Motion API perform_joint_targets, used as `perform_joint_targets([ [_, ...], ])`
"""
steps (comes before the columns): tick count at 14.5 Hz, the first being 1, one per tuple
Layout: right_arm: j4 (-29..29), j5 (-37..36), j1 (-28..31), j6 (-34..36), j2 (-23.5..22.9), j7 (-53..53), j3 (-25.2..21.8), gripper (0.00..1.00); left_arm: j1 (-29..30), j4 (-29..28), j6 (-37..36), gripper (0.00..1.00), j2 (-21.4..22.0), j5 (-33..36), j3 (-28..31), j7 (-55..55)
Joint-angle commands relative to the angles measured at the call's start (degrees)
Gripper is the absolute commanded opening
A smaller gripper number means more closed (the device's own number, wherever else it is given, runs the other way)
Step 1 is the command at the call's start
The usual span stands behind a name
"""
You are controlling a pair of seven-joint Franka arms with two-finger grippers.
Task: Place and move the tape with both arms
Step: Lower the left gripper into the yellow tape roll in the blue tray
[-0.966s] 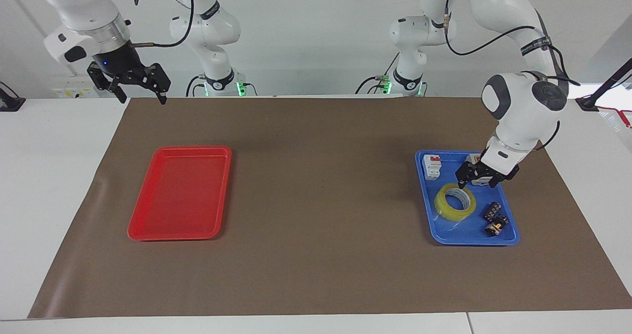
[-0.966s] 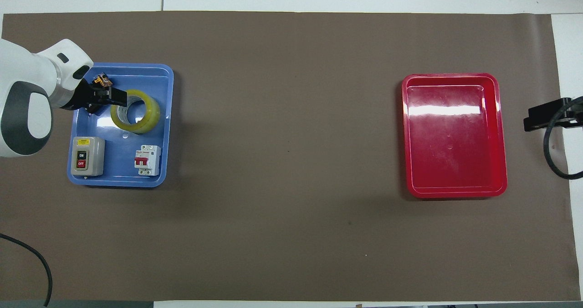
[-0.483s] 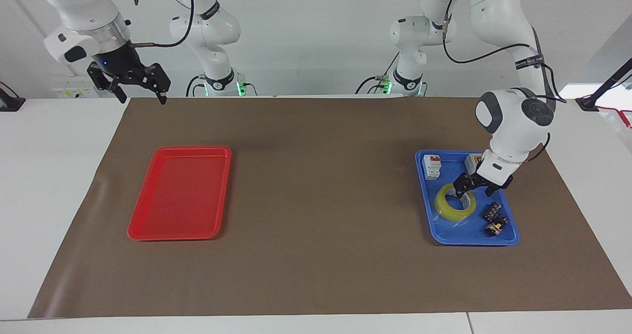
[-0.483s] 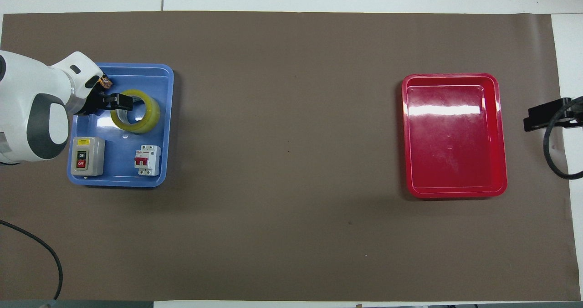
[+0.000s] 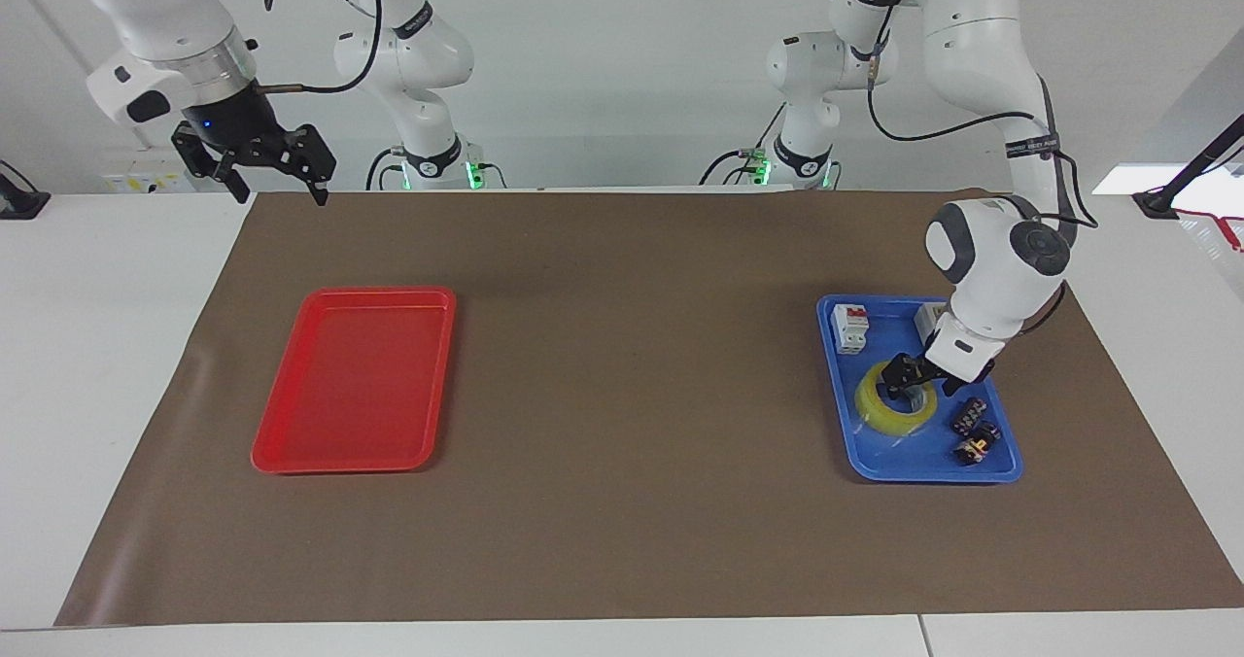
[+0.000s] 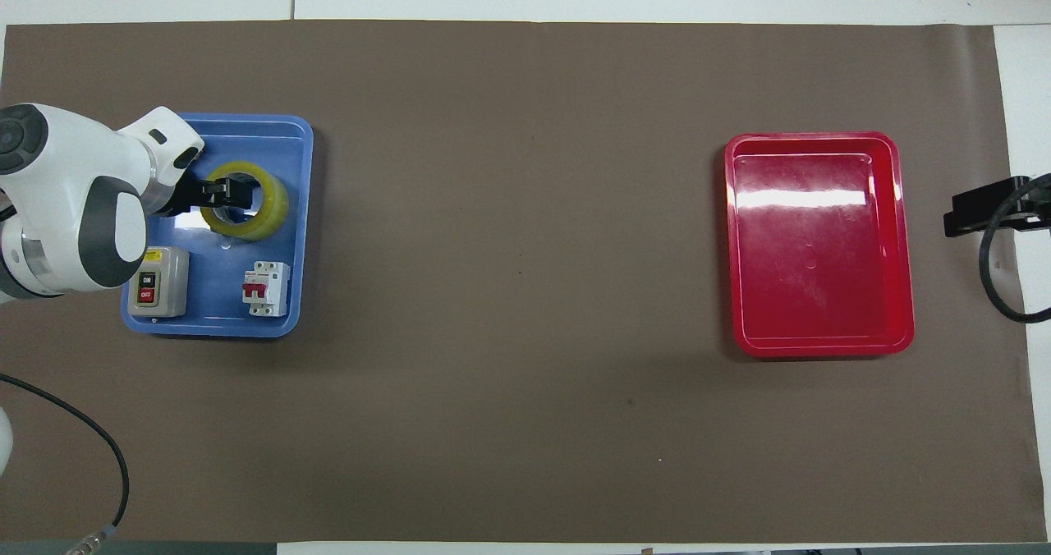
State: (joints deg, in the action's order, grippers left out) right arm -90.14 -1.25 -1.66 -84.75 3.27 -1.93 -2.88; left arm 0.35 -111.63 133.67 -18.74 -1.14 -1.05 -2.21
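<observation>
Step in hand: you are taking hold of the tape [image 5: 894, 403] with the left pincer [image 5: 908, 377]; this is my reading from how the pincer sits at the roll.
Tape, place: it lies in the blue tray [image 5: 875, 463], toward the left arm's end of the worktop [image 5: 622, 540], near the tray's edge that faces the red tray, beside the small black connectors [image 5: 975, 431].
Tape, pose: it lies flat, its hole facing up, so its axis stands upright; as a ring it has no long axis across the worktop.
Left pincer: it is low on the roll at the side toward the left arm's end of the worktop; one finger seems to reach into the core, the other outside the ring wall. The fingers have not yet closed on the wall.
Right pincer [image 5: 277, 166]: open, holding nothing, waiting high over the worktop's edge at the right arm's end, about midway along it.
Doing it well: seat the fingers deep on the ring wall before you squeeze, then lift straight up so the roll clears the tray rim, the white breaker [image 5: 850, 328] and the grey switch box [image 6: 153, 280].
Goal side: the red tray [image 5: 292, 443] lies toward the right arm's end of the worktop.
</observation>
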Motion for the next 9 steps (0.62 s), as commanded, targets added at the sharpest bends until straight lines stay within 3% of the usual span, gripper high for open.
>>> perform_joint_targets([
  [1, -0.8, 0.7, 0.8, 0.0, 0.6, -1.1, 0.2, 1.0, 0.8, -1.4, 1.7, 0.41, 0.6, 0.6, 0.1, -0.2],
  [2, -0.8, 0.7, 0.7, 0.0, 0.7, -1.2, 0.2, 1.0, 0.8, -1.3, 1.8, 0.14, 0.6, 0.6, 0.1, -0.2],
  [3, -0.8, 0.7, 0.7, 0.0, 0.7, -1.2, 0.2, 1.0, 0.8, -1.3, 1.8, 0.0, 0.6, 0.6, 0.1, -0.4],
  [9, -0.8, 0.7, 0.6, 0.0, 0.7, -1.2, 0.2, 1.0, 0.8, -1.0, 0.9, 0.0, 1.3, 0.6, 0.1, -0.5],
])
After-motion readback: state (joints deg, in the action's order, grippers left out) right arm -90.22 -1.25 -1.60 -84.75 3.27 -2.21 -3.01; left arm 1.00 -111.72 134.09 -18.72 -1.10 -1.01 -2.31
